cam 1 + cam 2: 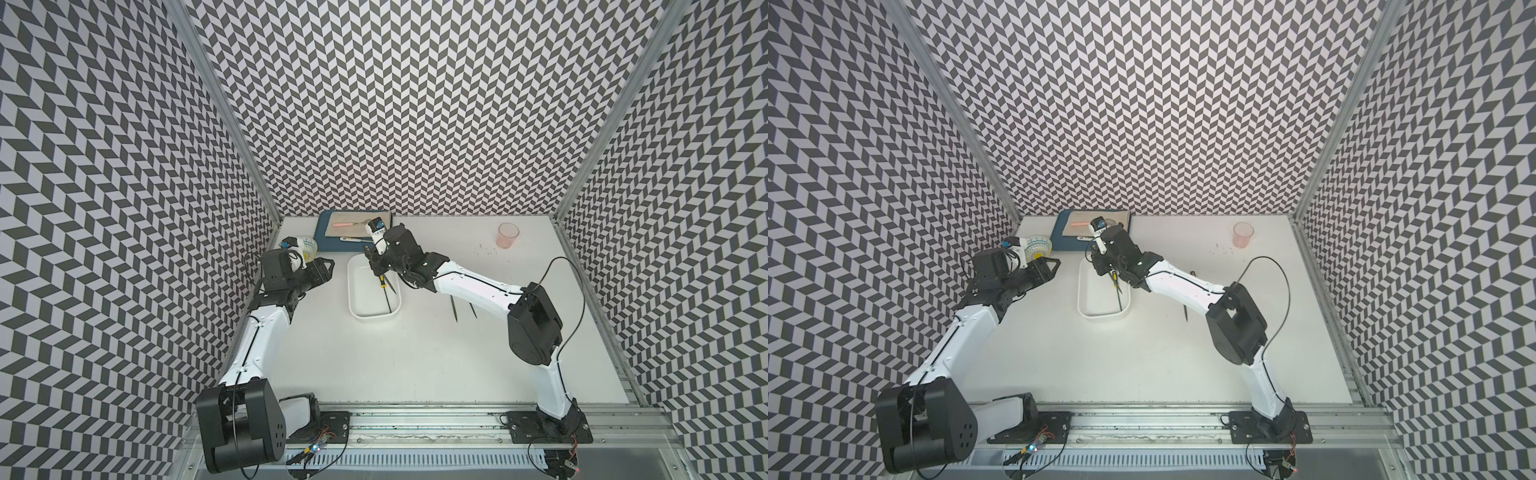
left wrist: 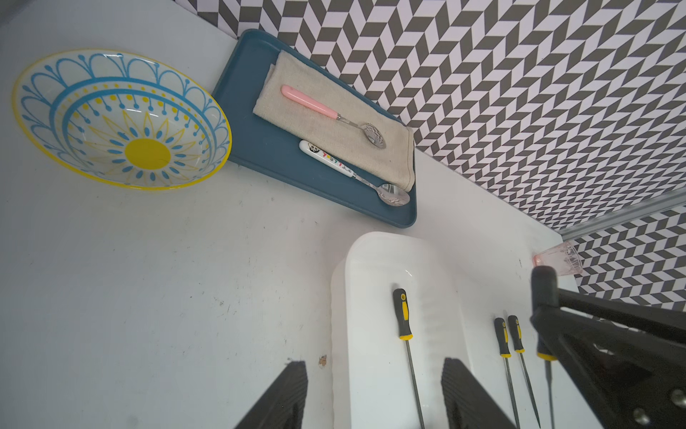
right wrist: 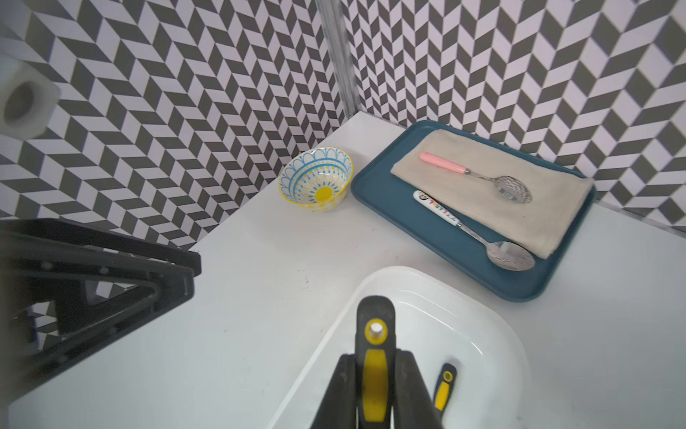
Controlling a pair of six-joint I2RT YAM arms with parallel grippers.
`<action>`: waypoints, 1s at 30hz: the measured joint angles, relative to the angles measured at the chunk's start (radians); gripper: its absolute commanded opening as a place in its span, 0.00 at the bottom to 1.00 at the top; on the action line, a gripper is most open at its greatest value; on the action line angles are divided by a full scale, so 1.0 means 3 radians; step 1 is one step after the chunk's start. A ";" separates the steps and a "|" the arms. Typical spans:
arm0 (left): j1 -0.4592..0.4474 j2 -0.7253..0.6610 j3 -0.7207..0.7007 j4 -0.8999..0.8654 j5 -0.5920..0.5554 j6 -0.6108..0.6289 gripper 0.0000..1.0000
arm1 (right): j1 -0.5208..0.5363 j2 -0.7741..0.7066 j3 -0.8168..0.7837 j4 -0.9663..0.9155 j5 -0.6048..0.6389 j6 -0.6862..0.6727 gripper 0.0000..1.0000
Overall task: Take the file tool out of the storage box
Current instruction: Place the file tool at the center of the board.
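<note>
While your right claw [image 3: 375, 375] clamps the file tool [image 3: 374, 315] by its handle, expect it light and stiff. Your left claw [image 2: 375, 375] gapes, empty.

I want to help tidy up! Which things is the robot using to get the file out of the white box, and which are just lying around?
For the job: right hand, held file, storage box, second file inside it.

Just lying about: patterned bowl, blue tray, cloth, pink spoon, white-handled spoon, pink cup.
</note>
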 measured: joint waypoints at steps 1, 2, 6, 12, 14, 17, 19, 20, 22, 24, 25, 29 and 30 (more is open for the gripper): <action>0.0000 0.0000 0.0000 0.0001 0.0000 0.0000 0.63 | -0.0033 -0.0057 -0.0078 0.0013 0.0020 -0.0004 0.00; 0.0000 0.0000 0.0000 0.0000 0.0000 0.0000 0.63 | -0.0083 -0.0136 -0.0189 0.0032 0.0052 -0.0009 0.00; -0.0003 0.0000 0.0000 0.0000 -0.0001 0.0000 0.63 | -0.0356 -0.0426 -0.0664 0.0070 0.0079 -0.0029 0.00; -0.0025 0.0000 0.0000 0.0000 -0.0005 0.0001 0.63 | -0.0885 -0.0816 -0.1395 0.0095 0.0055 -0.0135 0.00; -0.0034 0.0000 0.0000 0.0000 -0.0006 0.0001 0.63 | -0.1050 -0.0912 -0.1621 0.0104 0.0069 -0.0172 0.00; -0.0047 0.0000 0.0000 0.0000 -0.0020 0.0001 0.63 | -0.1241 -0.0955 -0.1871 0.0130 0.0064 -0.0209 0.00; -0.0050 0.0000 0.0000 0.0000 -0.0028 0.0001 0.63 | -0.1349 -0.0952 -0.1976 0.0141 0.0039 -0.0238 0.00; -0.0053 0.0000 0.0000 0.0000 -0.0032 0.0001 0.63 | -0.1411 -0.0950 -0.2017 0.0142 0.0024 -0.0256 0.00; -0.0061 0.0000 0.0000 0.0000 -0.0037 0.0001 0.63 | -0.1514 -0.0930 -0.2047 0.0161 -0.0010 -0.0290 0.00; -0.0070 0.0000 0.0000 0.0000 -0.0041 0.0001 0.63 | -0.1602 -0.0898 -0.2057 0.0197 -0.0025 -0.0340 0.00; -0.0076 0.0000 0.0000 0.0000 -0.0042 0.0003 0.63 | -0.1643 -0.0879 -0.2061 0.0214 -0.0028 -0.0357 0.00; -0.0090 0.0000 0.0000 0.0000 -0.0061 0.0005 0.63 | -0.1778 -0.0793 -0.2074 0.0289 -0.0048 -0.0413 0.00; -0.0092 0.0000 0.0000 -0.0001 -0.0064 0.0009 0.63 | -0.1799 -0.0774 -0.2078 0.0296 -0.0060 -0.0422 0.00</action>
